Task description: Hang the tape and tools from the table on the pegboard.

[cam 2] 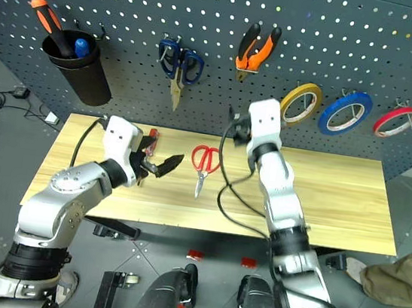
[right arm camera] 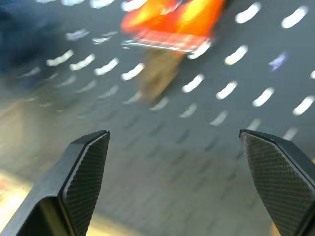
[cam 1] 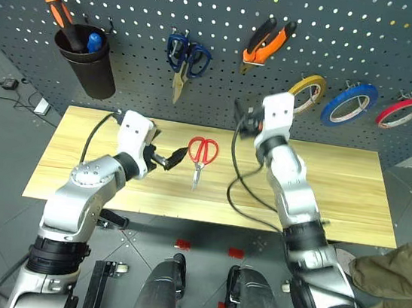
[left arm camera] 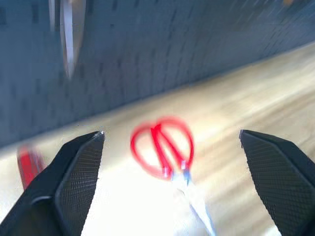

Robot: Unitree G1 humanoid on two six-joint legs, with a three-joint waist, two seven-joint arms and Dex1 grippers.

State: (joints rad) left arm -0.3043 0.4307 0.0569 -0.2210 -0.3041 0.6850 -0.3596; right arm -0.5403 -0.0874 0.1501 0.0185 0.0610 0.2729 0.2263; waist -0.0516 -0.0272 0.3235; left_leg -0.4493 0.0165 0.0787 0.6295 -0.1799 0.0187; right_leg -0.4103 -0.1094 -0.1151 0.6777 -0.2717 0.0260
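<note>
Left of centre, the left gripper (cam 1: 169, 158) hangs over the light wooden table (cam 1: 337, 194), fingers spread and empty, beside the red-handled scissors (cam 1: 201, 156). Centre, the right gripper (cam 1: 241, 121), fingers apart, faces the dark grey pegboard (cam 1: 232, 9) below the hung orange-and-black pliers (cam 1: 266, 42). Upper right hangs the blue tape ring (cam 1: 348, 104).

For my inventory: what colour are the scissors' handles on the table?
Red handles, clearest in the left eye view.

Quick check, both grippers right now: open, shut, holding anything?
Left gripper: open, empty, red-handled scissors ahead on the table.
Right gripper: open, empty, facing the pegboard.
</note>
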